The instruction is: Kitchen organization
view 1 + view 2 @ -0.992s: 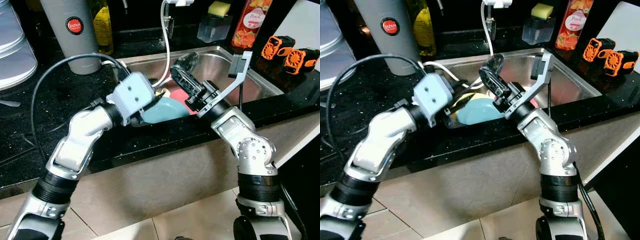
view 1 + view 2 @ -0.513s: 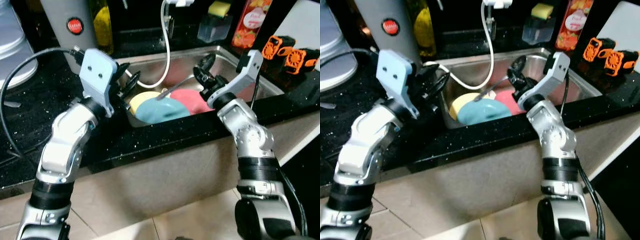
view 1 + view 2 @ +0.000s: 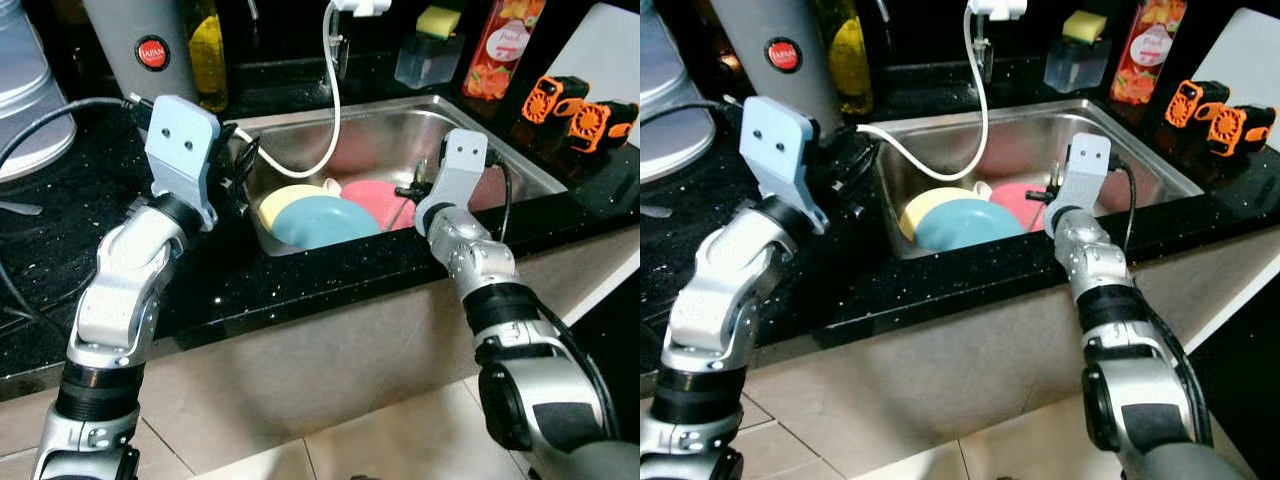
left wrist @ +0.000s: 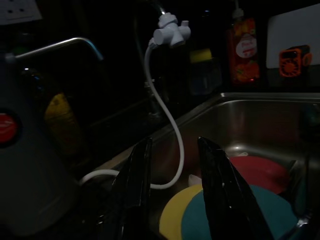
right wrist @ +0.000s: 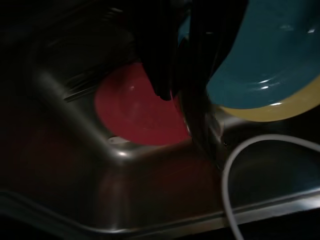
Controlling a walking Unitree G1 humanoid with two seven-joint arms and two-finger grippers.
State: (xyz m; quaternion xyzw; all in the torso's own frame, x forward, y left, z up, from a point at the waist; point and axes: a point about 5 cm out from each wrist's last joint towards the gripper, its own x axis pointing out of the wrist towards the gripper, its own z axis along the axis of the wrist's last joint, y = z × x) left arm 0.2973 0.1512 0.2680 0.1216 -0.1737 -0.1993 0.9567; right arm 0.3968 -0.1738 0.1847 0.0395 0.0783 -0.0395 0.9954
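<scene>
Right jaws (image 3: 412, 190) dropped into sink (image 3: 520, 165) | over red plate (image 3: 375, 198)

Three plates in one steel sink (image 3: 520, 160): one yellow plate (image 3: 283, 199), one teal plate (image 3: 322, 221), one red plate (image 3: 378, 197). One white hose (image 3: 327, 120) looping down into the basin. Two orange fans (image 3: 578, 108) on the black tabletop (image 3: 60, 250) at the right. One sponge holder (image 3: 428, 55) with one yellow sponge (image 3: 438, 17) on top. One orange soap bottle (image 3: 503, 45), one yellow bottle (image 3: 206, 55), one grey canister (image 3: 140, 50).
</scene>
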